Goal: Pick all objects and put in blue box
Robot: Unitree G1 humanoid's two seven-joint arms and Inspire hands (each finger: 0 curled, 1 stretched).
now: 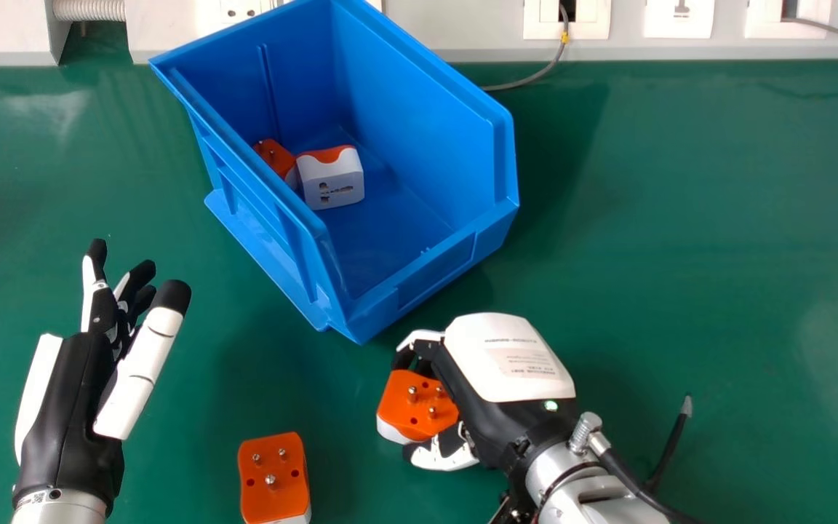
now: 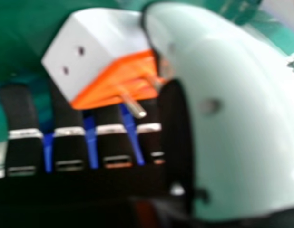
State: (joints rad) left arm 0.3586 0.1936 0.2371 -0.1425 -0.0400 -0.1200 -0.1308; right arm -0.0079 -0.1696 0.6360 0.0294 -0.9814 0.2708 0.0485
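1. Desk [image 1: 695, 218]: green top. The blue box [image 1: 419, 94] sits toward the far side, left of the middle, set at a slant with its low end toward the near right.
2. Inside the box, two plug adapters lie close together toward the left wall. One [image 1: 273, 156] has its orange pin face showing; the other [image 1: 335, 175], just right of it, shows a white face with socket slots.
3. A third adapter [image 1: 273, 487] lies on the desk at the near edge, between the two hands, nearer the left one. Orange face and metal pins up; outside the box.
4. Right hand [image 1: 510, 364]: just off the near right corner of the box, back of the hand up. Its fingers are closing around a fourth adapter [image 1: 404, 418], with the thumb on the near side.
5. Fourth adapter: outside the box, near its low end, orange pin face up. Cannot tell whether its underside touches the desk. The right hand view shows it between thumb and fingers, pins pointing out.
6. Left hand [image 1: 62, 422]: over the left part of the desk, near side, left of the box. Its fingers are open, extended toward the far side; holding nothing.
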